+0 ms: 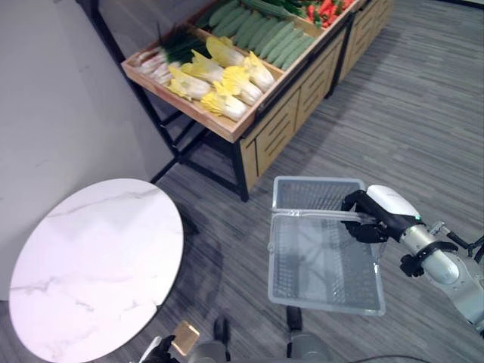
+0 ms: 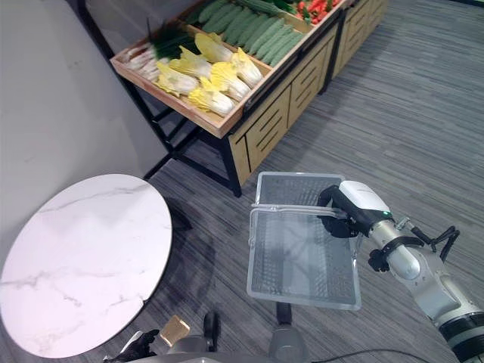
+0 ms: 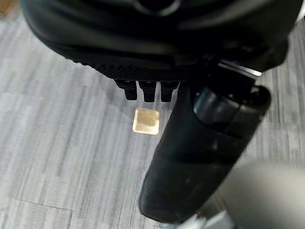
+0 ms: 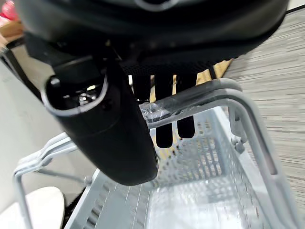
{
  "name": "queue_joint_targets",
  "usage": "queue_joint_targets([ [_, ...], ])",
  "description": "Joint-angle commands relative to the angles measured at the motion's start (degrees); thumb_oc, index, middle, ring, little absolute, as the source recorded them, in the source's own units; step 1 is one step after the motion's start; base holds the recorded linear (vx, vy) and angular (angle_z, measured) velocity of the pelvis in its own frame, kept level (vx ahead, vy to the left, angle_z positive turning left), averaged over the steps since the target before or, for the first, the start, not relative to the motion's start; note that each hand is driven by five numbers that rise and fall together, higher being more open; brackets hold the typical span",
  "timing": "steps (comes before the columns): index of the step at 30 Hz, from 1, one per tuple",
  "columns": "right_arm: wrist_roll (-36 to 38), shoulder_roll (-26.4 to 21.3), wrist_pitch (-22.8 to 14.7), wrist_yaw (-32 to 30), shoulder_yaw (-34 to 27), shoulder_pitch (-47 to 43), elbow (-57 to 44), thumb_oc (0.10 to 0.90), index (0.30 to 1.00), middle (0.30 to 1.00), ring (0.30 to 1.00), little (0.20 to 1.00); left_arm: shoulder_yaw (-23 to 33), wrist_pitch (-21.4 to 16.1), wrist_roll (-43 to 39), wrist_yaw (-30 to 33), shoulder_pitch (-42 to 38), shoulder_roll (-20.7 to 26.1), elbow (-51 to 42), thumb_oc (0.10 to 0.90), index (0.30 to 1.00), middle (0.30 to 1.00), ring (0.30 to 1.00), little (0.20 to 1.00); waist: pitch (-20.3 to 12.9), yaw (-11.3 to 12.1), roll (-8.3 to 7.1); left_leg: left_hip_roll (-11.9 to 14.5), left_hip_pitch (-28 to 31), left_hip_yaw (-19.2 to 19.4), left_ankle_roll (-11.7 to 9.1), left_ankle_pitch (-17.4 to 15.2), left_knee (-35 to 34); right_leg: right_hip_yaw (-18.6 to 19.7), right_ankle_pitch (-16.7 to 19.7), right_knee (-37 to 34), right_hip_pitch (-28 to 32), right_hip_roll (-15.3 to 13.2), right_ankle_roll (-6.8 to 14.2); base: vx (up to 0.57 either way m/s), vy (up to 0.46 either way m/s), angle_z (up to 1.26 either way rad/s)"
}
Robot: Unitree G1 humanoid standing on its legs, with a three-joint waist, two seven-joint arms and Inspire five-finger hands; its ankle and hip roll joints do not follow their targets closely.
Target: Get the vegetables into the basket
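My right hand (image 1: 368, 217) is shut on the handle (image 1: 310, 216) of a grey mesh basket (image 1: 325, 299), which hangs well above the floor with nothing in it. In the right wrist view the fingers (image 4: 162, 129) and thumb (image 4: 107, 138) curl round that handle (image 4: 209, 93). The vegetables lie on a sloped wooden stand (image 1: 227, 128) beyond the basket: yellow-white cabbages (image 1: 223, 79), cucumbers (image 1: 265, 30), green onions (image 1: 170, 49) and red peppers (image 1: 325, 9). My left hand (image 3: 205, 143) hangs well above the floor with relaxed fingers, holding nothing.
A round white marble table (image 1: 91, 265) stands to the left, close to the grey wall (image 1: 45, 91). The stand rests on black metal legs (image 1: 170, 136) with slatted wooden cabinets (image 1: 287, 125) beside it. A small gold square (image 3: 146, 121) lies under the left hand. Grey striped flooring stretches to the right.
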Motion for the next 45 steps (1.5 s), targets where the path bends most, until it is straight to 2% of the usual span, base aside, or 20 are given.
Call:
queue_joint_targets([
  [1, 2.8, 0.3, -5.0, -4.7, -3.6, -8.2, -6.2, 0.4, 0.3, 0.3, 0.3, 0.3, 0.7, -0.1, -1.0, 1.7, -0.5, 2.0, 2.0, 0.9, 1.0, 1.0, 1.0, 1.0, -0.3, 2.0, -2.53, 0.5, -0.4, -3.0, -1.0, 4.8, -0.2, -0.2, -3.3, 2.0, 5.1, 1.4, 5.1, 0.07, 0.062, -0.77],
  [4, 2.7, 0.5, -5.0, -4.2, -3.6, -7.7, -6.6, 0.4, 0.3, 0.3, 0.3, 0.3, 0.8, -0.1, -0.6, 1.6, -0.3, 1.9, 2.3, 0.9, 1.0, 1.0, 1.0, 1.0, -0.5, 2.0, -2.37, 0.1, 1.0, -3.1, -0.3, 3.8, -0.3, 1.6, -3.8, 2.6, 5.4, 1.7, 5.3, 0.07, 0.14, -0.74],
  [8, 3.0, 1.6, -4.2, -3.5, -4.6, -6.1, -6.4, 0.4, 0.3, 0.3, 0.3, 0.3, 0.4, -0.1, -0.2, 1.1, -0.1, 2.0, 2.6, 0.9, 1.0, 1.0, 1.0, 1.0, -1.2, 1.4, -2.62, -0.7, 3.0, -0.4, 1.2, 2.1, -0.3, 3.4, -3.6, 2.9, 5.7, 0.1, 6.5, 0.04, 0.226, -0.27],
  [11, 1.5, 3.0, -3.6, -4.1, -4.2, -6.1, -4.7, 0.4, 0.3, 0.3, 0.3, 0.3, -0.2, -0.3, 1.1, 1.2, 0.1, 2.8, 2.4, 0.9, 1.0, 1.0, 1.0, 1.0, -1.0, 1.1, -3.28, -1.8, 4.2, 3.6, 3.3, -0.1, 0.8, 6.6, -2.0, 3.3, 4.3, -1.6, 8.4, 0.0, 0.27, -0.4],
  [13, 1.3, 3.5, -3.4, -4.4, -4.6, -5.6, -4.3, 0.4, 0.3, 0.3, 0.3, 0.3, 0.1, -0.3, 1.2, 1.2, 0.0, 3.1, 2.4, 0.9, 1.0, 1.0, 1.0, 1.0, -0.9, 1.0, -3.45, -2.1, 4.3, 4.5, 3.7, -0.5, 1.1, 7.3, -1.4, 3.4, 3.8, -2.0, 8.9, -0.04, 0.236, -0.52],
  [15, -0.3, 4.9, -2.7, -5.6, -4.9, -5.6, -1.7, 0.4, 0.3, 0.3, 0.3, 0.3, 1.0, -0.2, 1.4, 1.5, -0.3, 4.2, 2.3, 0.9, 1.0, 1.0, 1.0, 1.0, -0.2, 0.4, -3.87, -2.9, 4.2, 6.6, 4.6, -1.3, 1.5, 9.2, 1.1, 3.7, 1.2, -2.9, 10.6, -0.09, 0.215, -0.43],
  [18, -0.9, 5.5, -2.3, -6.3, -4.9, -6.1, -0.2, 0.4, 0.3, 0.3, 0.3, 0.3, 1.4, -0.2, 1.9, 1.7, -0.8, 5.2, 2.0, 0.9, 1.0, 1.0, 1.0, 1.0, 0.1, 0.2, -4.1, -3.1, 4.0, 8.1, 5.1, -1.8, 1.8, 9.8, 1.8, 4.4, -0.1, -3.3, 11.2, -0.07, 0.143, -0.45],
  [20, -1.8, 6.6, -2.1, -7.3, -4.8, -6.5, 1.4, 0.4, 0.3, 0.3, 0.3, 0.3, 1.8, -0.2, 2.2, 2.1, -1.1, 6.5, 1.2, 0.9, 1.0, 1.0, 1.0, 1.0, 0.7, 0.8, -4.06, -2.4, 4.4, 10.5, 5.5, -2.3, 2.0, 5.5, 1.6, 7.3, -1.6, -3.9, 10.7, -0.08, 0.097, -0.59],
  [21, -1.8, 6.6, -2.1, -7.3, -4.8, -6.5, 1.4, 0.4, 0.3, 0.3, 0.3, 0.3, 1.8, -0.1, 2.2, 2.1, -1.1, 6.5, 1.2, 0.9, 1.0, 1.0, 1.0, 1.0, 0.8, 0.7, -4.06, -2.4, 4.4, 10.4, 5.5, -2.3, 2.0, 5.5, 1.6, 7.4, -1.6, -3.9, 10.7, -0.07, 0.031, -1.0],
  [22, -2.4, 7.0, -1.9, -7.4, -4.8, -6.4, 1.8, 0.4, 0.3, 0.3, 0.3, 0.3, 2.6, 0.0, 1.7, 2.3, -1.1, 6.8, 0.4, 0.9, 1.0, 1.0, 1.0, 1.0, 0.7, 1.7, -3.65, -1.4, 4.9, 12.3, 5.1, -2.2, 1.6, -2.1, 1.0, 8.3, -0.9, -6.1, 9.9, -0.05, 0.028, -1.02],
  [23, -2.7, 7.0, -1.9, -7.4, -5.1, -6.1, 1.9, 0.4, 0.3, 0.3, 0.3, 0.3, 2.4, -0.1, 1.8, 2.2, -1.1, 6.8, 0.1, 0.9, 1.0, 1.0, 1.0, 1.0, 0.6, 1.6, -3.6, -1.2, 5.2, 12.6, 5.0, -2.2, 1.4, -3.6, 1.1, 8.0, -0.4, -6.5, 9.8, -0.05, 0.028, -0.9],
  [30, -3.1, 7.4, -1.7, -7.7, -6.7, -3.9, 2.2, 0.4, 0.3, 0.3, 0.3, 0.3, 1.1, -0.3, 2.9, 1.8, -1.5, 6.2, -0.5, 0.9, 1.0, 1.0, 1.0, 1.0, -1.0, 1.2, -4.17, -1.4, 7.1, 14.0, 4.4, -2.7, 0.9, -4.3, 2.8, 3.9, 1.1, -6.7, 9.9, 0.06, -0.032, -0.25],
  [32, -2.7, 8.0, -1.6, -7.5, -6.3, -2.7, 3.6, 0.4, 0.3, 0.3, 0.3, 0.3, 0.1, -0.5, 3.0, 1.7, -2.0, 5.8, -1.7, 0.9, 1.0, 1.0, 1.0, 1.0, -2.1, 1.1, -4.12, -0.3, 8.4, 14.3, 3.4, -2.3, 0.1, -5.1, 2.2, 1.5, 2.8, -5.5, 9.5, 0.1, -0.184, -0.09],
  [39, -3.6, 8.9, -0.9, -8.1, -5.4, -0.3, 10.7, 0.4, 0.3, 0.3, 0.3, 0.3, -2.8, -1.1, 2.5, 1.5, -3.1, 5.3, -4.9, 0.9, 1.0, 1.0, 1.0, 1.0, -2.0, 0.8, -3.08, 2.7, 8.8, 12.5, 0.9, 0.1, -1.0, -6.4, -0.3, 1.2, 4.4, -2.6, 7.6, 0.03, -0.193, 0.03],
  [41, -4.1, 10.7, -0.1, -9.5, -5.5, 0.7, 15.2, 0.4, 0.3, 0.3, 0.3, 0.3, -3.2, -1.1, 1.8, 1.9, -3.6, 4.7, -5.5, 0.9, 1.0, 1.0, 1.0, 1.0, -1.7, 0.8, -2.65, 4.1, 8.2, 12.0, -0.2, 1.2, -0.7, -7.2, -0.9, 0.6, 4.9, -1.4, 7.0, 0.01, -0.231, 0.16],
  [45, -5.1, 12.6, 1.2, -11.2, -5.6, 1.6, 21.5, 0.4, 0.3, 0.3, 0.3, 0.3, -3.9, -1.1, 1.4, 2.3, -3.4, 3.6, -6.1, 0.9, 1.0, 1.0, 1.0, 1.0, -1.7, 0.6, -2.19, 4.8, 8.0, 11.3, -0.8, 2.5, -1.3, -8.2, -1.3, 0.1, 5.6, -0.5, 6.4, 0.04, -0.145, 0.12],
])
